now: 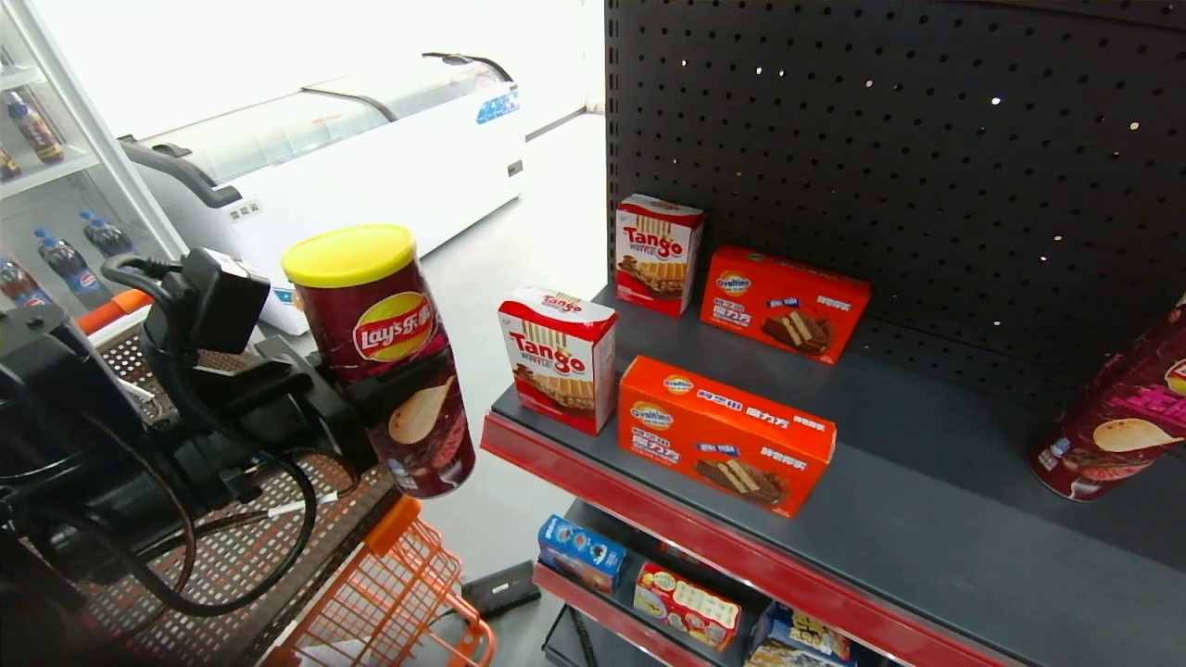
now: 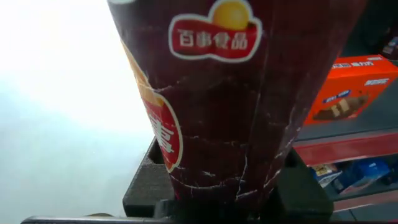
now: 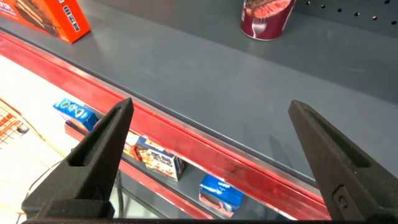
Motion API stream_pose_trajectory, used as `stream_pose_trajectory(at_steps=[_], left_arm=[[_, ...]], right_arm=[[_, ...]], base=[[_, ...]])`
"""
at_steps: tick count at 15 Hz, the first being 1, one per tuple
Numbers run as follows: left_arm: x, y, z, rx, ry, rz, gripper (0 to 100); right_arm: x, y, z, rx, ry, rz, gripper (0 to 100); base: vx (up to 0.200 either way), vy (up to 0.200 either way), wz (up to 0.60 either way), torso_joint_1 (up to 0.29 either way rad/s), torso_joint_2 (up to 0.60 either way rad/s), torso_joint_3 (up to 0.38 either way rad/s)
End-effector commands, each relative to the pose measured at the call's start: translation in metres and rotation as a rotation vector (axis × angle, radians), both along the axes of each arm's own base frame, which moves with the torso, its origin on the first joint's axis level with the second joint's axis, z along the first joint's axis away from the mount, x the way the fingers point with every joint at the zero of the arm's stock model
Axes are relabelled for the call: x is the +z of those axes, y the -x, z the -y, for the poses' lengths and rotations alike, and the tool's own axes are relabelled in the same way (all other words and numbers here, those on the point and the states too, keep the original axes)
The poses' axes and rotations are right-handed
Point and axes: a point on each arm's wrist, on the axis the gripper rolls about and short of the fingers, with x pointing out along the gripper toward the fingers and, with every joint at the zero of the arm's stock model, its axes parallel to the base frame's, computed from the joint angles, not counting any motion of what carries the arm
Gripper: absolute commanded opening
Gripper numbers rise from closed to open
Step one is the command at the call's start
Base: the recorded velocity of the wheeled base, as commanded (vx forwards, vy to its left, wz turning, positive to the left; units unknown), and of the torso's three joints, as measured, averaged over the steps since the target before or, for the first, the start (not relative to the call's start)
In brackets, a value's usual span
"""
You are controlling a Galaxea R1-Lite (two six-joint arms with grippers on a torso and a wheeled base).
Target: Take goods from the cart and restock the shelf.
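Mid-restock. The chip can [image 1: 371, 306] is out of the cart [image 1: 408, 602], upright, clamped low on its body by the left gripper [image 1: 394, 394]. It hangs beside the shelf [image 1: 927, 537], not over it. Placing remains (a second can [image 1: 1121, 417] stands there). The right gripper [image 3: 211, 155] is wide, empty.

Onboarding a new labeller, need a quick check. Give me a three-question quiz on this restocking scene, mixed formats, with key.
1. True or false: the left gripper is shut on a yellow-lidded chip can.
2. How many orange boxes lie on the grey shelf? A one, B two, C four.
3. Fill in: the right gripper hangs near the shelf's front edge with its jaws ___.
Key: 1 true; 2 B; 3 open.
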Motion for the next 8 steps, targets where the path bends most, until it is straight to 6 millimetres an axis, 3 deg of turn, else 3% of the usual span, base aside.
stream_pose_trajectory(at_steps=[1,8], left_arm=[[0.0,0.004,0.004,-0.021,0.0,0.003,0],[0.003,0.027,0.036,-0.187,0.001,-0.003,0]], right_arm=[[0.0,0.0,0.0,0.002,-0.001,0.0,100],[0.0,0.0,0.0,0.002,0.0,0.0,100]], base=[[0.0,0.0,0.0,0.0,0.0,0.0],[0.0,0.0,0.0,0.0,0.0,0.0]])
